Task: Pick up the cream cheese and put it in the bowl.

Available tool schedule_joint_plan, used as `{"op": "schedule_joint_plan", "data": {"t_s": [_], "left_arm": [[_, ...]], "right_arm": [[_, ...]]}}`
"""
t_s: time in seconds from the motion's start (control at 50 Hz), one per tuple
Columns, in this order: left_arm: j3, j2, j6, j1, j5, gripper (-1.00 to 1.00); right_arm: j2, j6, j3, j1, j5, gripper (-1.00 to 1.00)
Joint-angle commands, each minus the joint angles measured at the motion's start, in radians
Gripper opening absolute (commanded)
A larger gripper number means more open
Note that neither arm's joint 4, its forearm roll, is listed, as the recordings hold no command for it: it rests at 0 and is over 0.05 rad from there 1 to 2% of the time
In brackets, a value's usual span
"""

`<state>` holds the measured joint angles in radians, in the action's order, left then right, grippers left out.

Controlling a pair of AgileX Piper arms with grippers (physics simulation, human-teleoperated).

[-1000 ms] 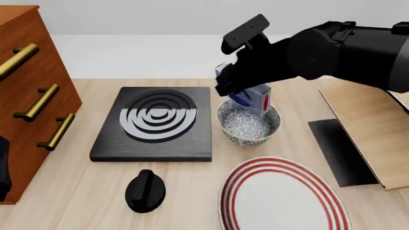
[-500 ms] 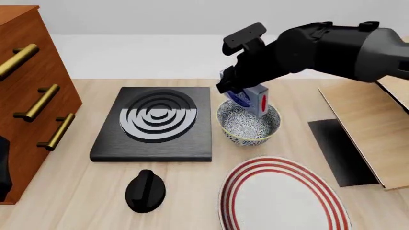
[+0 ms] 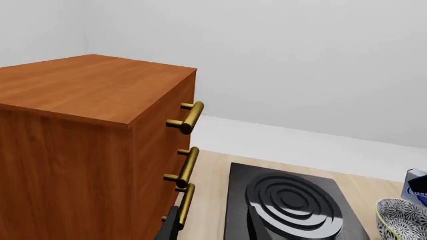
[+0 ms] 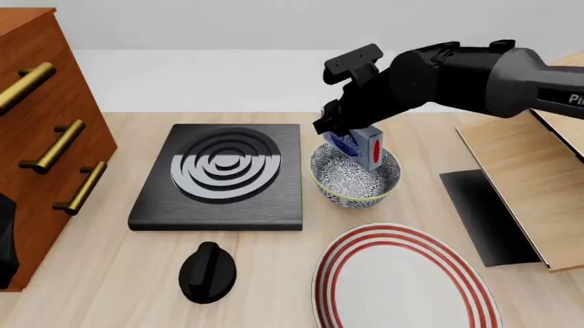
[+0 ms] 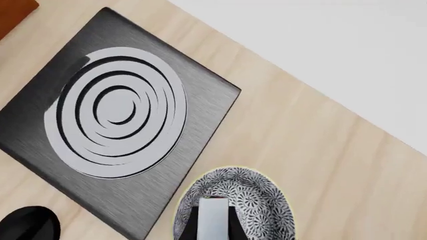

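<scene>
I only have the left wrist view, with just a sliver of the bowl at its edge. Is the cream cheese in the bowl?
Observer: In the front view, the cream cheese stands on end, with its lower end inside the rim of the bowl.
Operator: Is the right tool on it?
Observer: Yes. The right wrist view shows the right tool with a finger against each side of the cream cheese.
Operator: Is anything near the bowl?
Observer: A red-striped plate lies on the bowl's near side, apart from it.
</scene>
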<state>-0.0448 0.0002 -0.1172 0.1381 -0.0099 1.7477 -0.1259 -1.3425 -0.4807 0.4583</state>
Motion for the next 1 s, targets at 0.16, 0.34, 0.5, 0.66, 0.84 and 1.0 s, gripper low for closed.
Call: {"op": "schedule_joint_plan", "data": {"t_s": [0.16,0.34,0.5,0.66,0.84,1.0], "left_arm": [[-0.005,0.000,0.002,-0.002,0.005,1.00],[-0.005,0.000,0.002,-0.006,0.004,1.00],[-0.005,0.000,0.003,-0.008,0.004,1.00],[-0.007,0.000,0.004,-0.009,0.006,1.00],[-0.006,0.000,0.006,-0.015,0.005,1.00],[-0.002,0.000,0.008,-0.016,0.002,1.00]], "right_arm": [[0.024,0.014,0.006,0.038,-0.009,-1.00],[0.021,0.004,0.031,0.045,-0.018,-1.00],[0.027,0.007,0.042,0.045,-0.023,-1.00],[0.033,0.001,0.056,0.045,-0.039,-1.00],[0.038,-0.008,0.087,0.050,-0.079,-1.00],[0.040,-0.008,0.100,0.048,-0.110,-1.00]]}}
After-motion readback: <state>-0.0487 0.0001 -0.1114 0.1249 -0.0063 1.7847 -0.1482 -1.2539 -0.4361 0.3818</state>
